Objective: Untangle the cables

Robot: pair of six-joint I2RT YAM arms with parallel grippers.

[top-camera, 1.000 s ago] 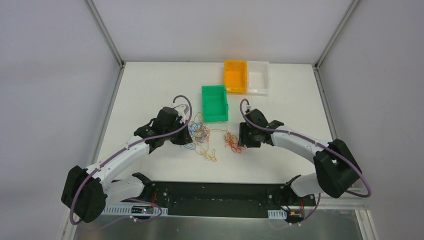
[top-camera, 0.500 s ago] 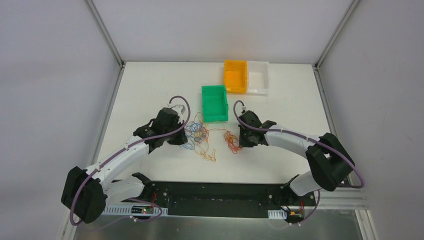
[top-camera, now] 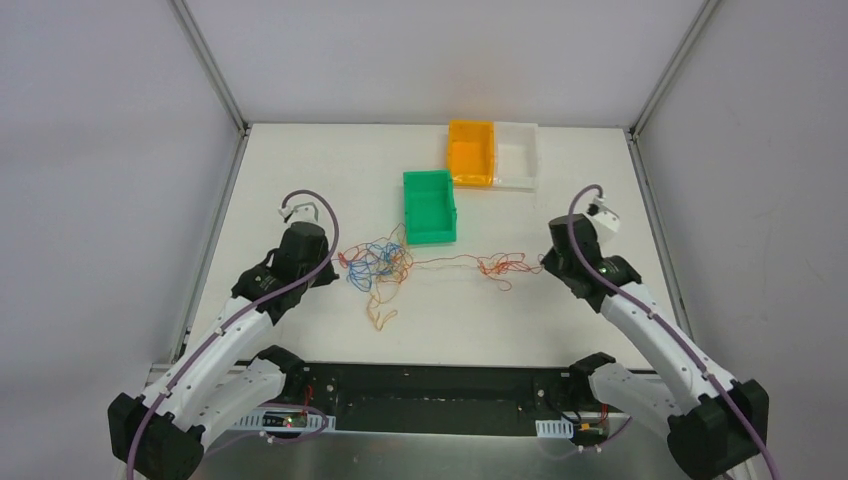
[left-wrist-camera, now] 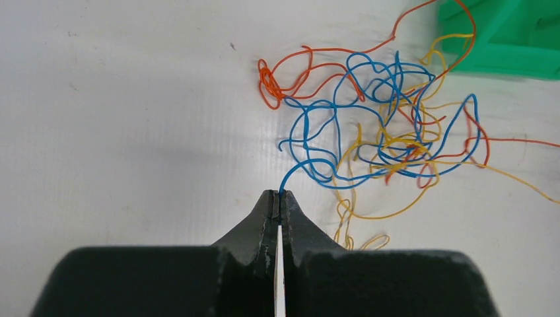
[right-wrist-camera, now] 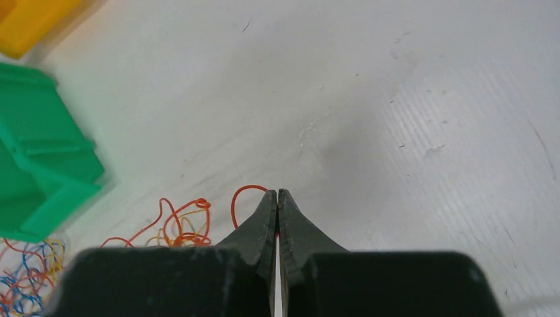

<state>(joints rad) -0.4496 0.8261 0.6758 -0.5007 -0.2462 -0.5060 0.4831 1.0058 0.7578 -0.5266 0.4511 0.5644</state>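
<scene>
Cables: the main tangle (top-camera: 375, 262) lies left of centre on the table (top-camera: 300, 180), just in front of the green bin (top-camera: 430, 205). Blue, orange, red and yellow loops cross one another there.
Orange clump (top-camera: 497, 265): lies apart from the tangle, toward the right edge. Two thin strands (top-camera: 450, 260), drawn nearly straight, join the two.
Left claw (left-wrist-camera: 279, 196): closed tight, pinching the end of a blue strand (left-wrist-camera: 310, 165) at the tangle's left side.
Right claw (right-wrist-camera: 277, 193): closed tight at the clump's right end. An orange loop (right-wrist-camera: 238, 198) runs in at its tips, so it appears to grip that wire.
Done: judging by the layout, one clump is drawn out from the knot.
Left: most of the job. The blue and yellow wires are knotted together, and no strand lies fully free.
</scene>
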